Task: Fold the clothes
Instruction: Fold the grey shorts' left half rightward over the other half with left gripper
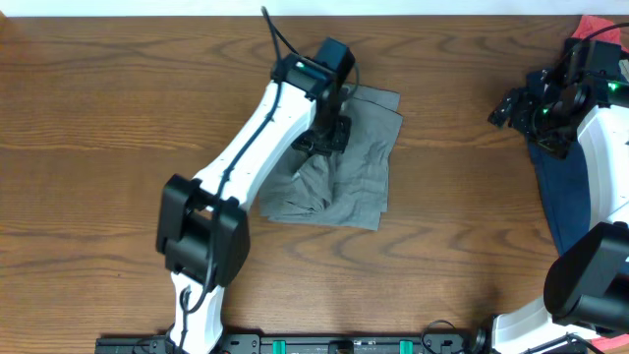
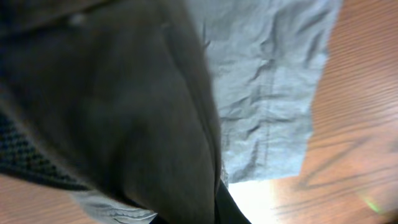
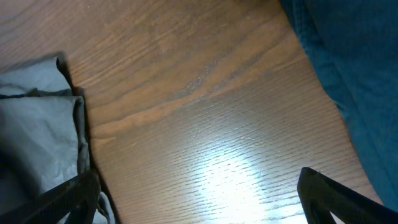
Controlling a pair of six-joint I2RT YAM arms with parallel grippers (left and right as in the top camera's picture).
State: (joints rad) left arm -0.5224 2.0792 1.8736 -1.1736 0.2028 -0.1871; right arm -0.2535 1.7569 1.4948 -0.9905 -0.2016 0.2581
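Observation:
A grey garment (image 1: 349, 172) lies partly folded in the middle of the table. My left gripper (image 1: 322, 140) is over its upper left part, shut on a fold of the grey cloth. In the left wrist view the lifted dark fold (image 2: 124, 106) fills the left side and the flat grey cloth (image 2: 261, 81) lies beyond. My right gripper (image 1: 519, 106) is open and empty above bare wood at the far right. In the right wrist view its fingers (image 3: 199, 199) are spread wide, with the grey garment (image 3: 37, 124) at the left.
A dark blue garment (image 1: 560, 187) lies along the right edge under the right arm, also seen in the right wrist view (image 3: 348, 68). Something red (image 1: 600, 25) sits at the top right corner. The wooden table (image 1: 98, 128) extends left.

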